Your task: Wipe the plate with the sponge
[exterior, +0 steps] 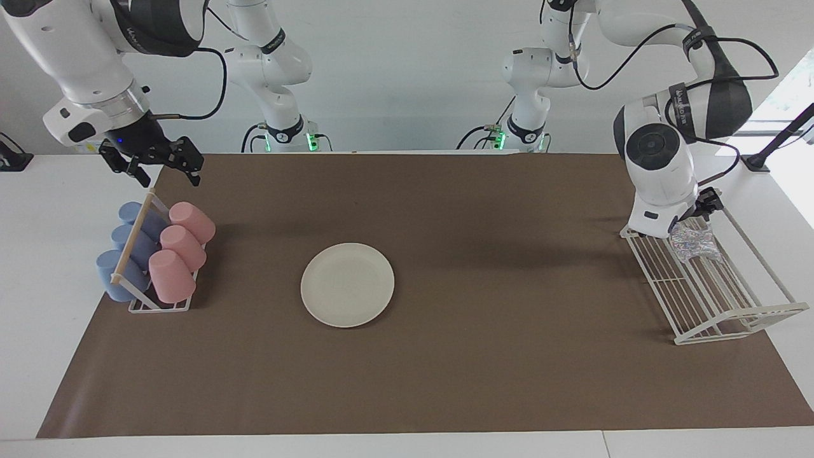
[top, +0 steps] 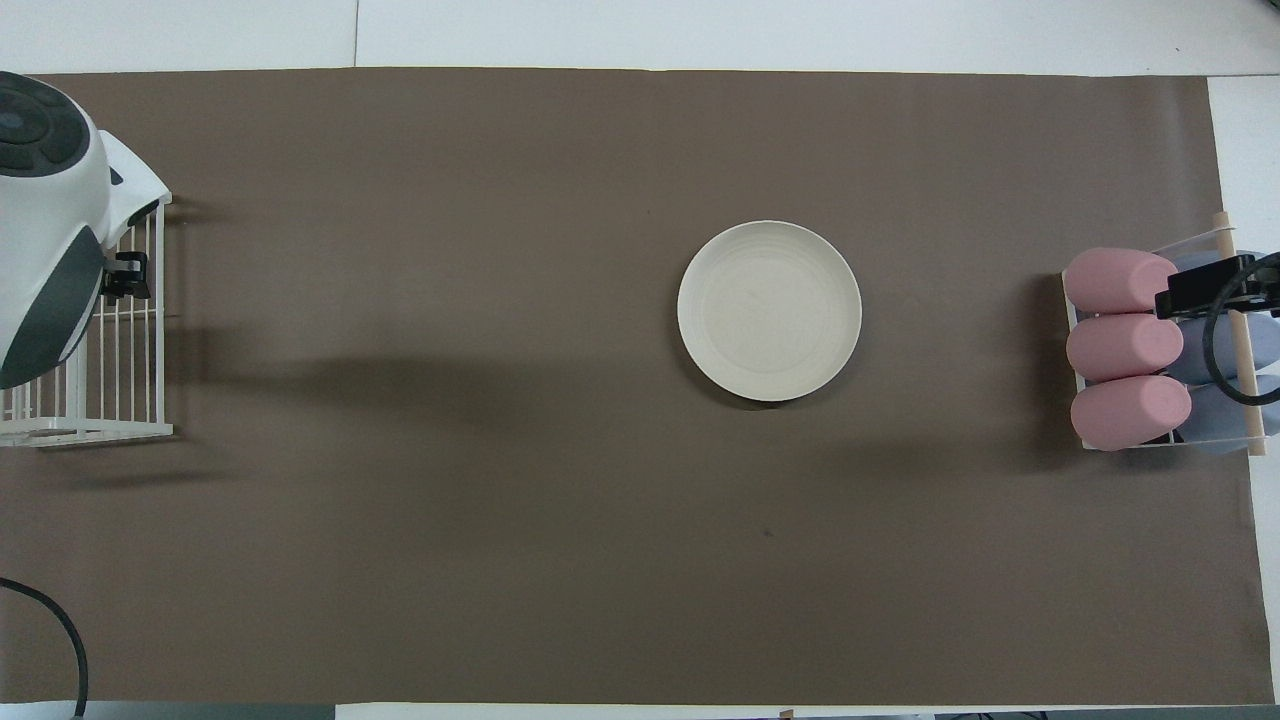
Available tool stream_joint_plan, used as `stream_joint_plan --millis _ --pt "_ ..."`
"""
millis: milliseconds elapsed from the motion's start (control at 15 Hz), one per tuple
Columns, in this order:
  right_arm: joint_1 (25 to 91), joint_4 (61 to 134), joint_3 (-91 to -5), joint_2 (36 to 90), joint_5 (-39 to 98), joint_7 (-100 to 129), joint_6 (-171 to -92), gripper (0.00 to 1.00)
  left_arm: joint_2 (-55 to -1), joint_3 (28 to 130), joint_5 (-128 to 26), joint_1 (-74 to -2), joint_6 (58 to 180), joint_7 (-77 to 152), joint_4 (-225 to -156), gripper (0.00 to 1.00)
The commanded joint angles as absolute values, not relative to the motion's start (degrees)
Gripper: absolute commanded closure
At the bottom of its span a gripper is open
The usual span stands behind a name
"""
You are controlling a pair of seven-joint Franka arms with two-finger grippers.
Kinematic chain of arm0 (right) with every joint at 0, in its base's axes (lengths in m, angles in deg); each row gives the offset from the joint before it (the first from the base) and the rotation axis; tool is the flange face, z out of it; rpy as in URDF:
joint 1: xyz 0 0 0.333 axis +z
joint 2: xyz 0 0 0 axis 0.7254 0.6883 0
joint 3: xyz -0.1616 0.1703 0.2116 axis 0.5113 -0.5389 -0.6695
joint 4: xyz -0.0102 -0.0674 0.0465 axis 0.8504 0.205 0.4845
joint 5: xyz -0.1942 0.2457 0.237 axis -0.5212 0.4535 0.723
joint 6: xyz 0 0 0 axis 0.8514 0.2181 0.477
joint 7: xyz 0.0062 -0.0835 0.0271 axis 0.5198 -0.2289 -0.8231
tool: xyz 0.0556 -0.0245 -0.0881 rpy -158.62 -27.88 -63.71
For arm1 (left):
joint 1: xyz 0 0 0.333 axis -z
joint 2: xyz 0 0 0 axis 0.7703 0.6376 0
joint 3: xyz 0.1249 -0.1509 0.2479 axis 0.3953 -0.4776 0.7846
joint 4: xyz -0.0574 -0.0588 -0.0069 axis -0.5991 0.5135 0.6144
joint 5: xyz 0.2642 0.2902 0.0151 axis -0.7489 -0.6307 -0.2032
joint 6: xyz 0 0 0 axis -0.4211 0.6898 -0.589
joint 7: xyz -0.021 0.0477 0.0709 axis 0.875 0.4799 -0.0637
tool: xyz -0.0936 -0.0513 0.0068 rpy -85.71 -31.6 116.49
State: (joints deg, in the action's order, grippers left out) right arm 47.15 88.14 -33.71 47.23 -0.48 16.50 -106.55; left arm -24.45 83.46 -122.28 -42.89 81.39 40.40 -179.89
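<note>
Sponge (exterior: 694, 242) lies in wire rack (exterior: 731, 312) under wide left end effector (exterior: 699, 213); right end effector (exterior: 159, 166) wide.

- glossy white rounded arm shells with dark grey bands at the joints
- black cables looped loosely along both arms
- black jaws on short black wrist pieces
- green lights lit at both bases
- small light lettering on the joint bands
</note>
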Motion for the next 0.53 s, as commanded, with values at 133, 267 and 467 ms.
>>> stream_joint_plan --millis 133,267,467 --pt "47.29 88.24 -33.94 46.92 -1.13 17.63 -106.76 0.0 -19.16 84.05 -129.62 -41.16 82.7 47.64 -180.09 0.0" --pt "47.29 88.24 -33.94 46.92 -1.13 17.54 -106.76 0.0 -18.89 84.05 -130.07 -41.24 82.52 47.56 -179.83 0.0" --pt "47.29 88.24 -33.94 46.92 -1.13 17.63 -106.76 0.0 -18.89 84.05 -130.07 -40.37 79.73 47.56 -179.47 0.0"
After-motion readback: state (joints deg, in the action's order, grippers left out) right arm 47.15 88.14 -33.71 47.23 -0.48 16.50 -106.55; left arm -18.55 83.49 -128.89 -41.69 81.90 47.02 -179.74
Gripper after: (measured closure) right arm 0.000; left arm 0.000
